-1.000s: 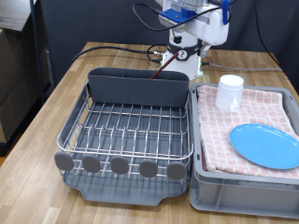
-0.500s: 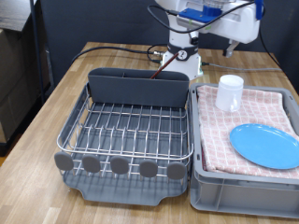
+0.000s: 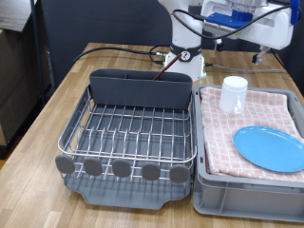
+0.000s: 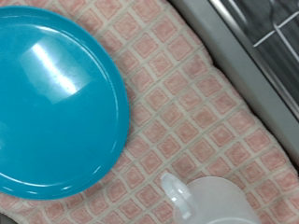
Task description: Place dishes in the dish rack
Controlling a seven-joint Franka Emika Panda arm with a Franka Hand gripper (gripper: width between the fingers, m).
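Nothing is racked yet: the rack (image 3: 128,133) holds no dishes. The plate (image 3: 270,147) and cup (image 3: 234,93) lie on the cloth (image 3: 249,128), cup at the plate's eleven o'clock. The gripper itself is in view, and it is open; grasping needs descent.

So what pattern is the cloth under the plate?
Pink-and-white checks on the cloth, clearest in the wrist view.

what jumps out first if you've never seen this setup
The light-blue plate draws the eye first, lying flat on the pink checked cloth in the grey crate at the exterior view's right, with the white cup standing behind it. Beside the crate, to the left, sits the dish rack, its wire grid holding no dishes. The robot arm hangs above the crate at the top right; its fingers are visible.
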